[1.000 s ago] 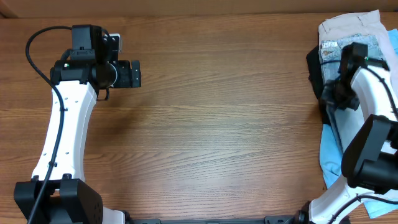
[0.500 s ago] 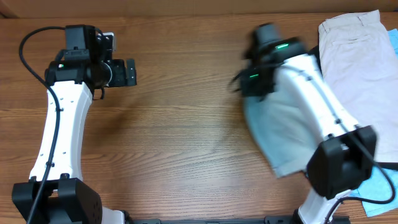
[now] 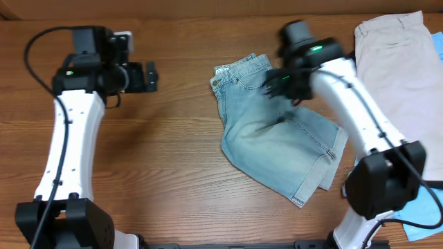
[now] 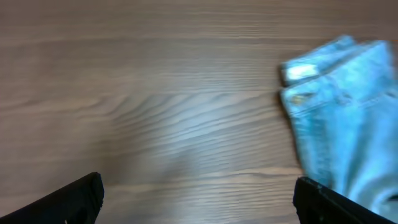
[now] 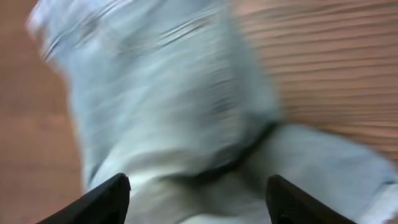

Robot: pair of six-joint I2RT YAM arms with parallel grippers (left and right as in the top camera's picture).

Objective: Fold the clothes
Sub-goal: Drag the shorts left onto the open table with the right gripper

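The denim shorts (image 3: pixel 277 142) lie on the bench (image 3: pixel 159 173) right of centre. Their waistband points to the far left and their legs run toward the near right. They are skewed and rumpled, with one leg lapping the other at the cuffs.

We judge the main risk to be folding them as they lie: any fold made over those ridges would set the creases in and leave the halves uneven. A second risk sits with the right arm, which is raised well above the bench near the waistband end. If it comes down and lifts away with a fingertip caught in a belt loop or pocket edge, it would drag the cloth into a heap. The near leg also ends close to the sky-blue garment (image 3: pixel 423 220). The beige shorts (image 3: pixel 398 76) lie just beyond the right arm, so a wide sweep could pull those along too.

The right fingers (image 5: pixel 106 198) stand well apart above blurred denim. We see nothing pinched between them, though we cannot tell whether a tip brushes the cloth. The left fingers (image 4: pixel 71 200) are spread wide over bare wood, holding nothing, with the waistband off to one side.
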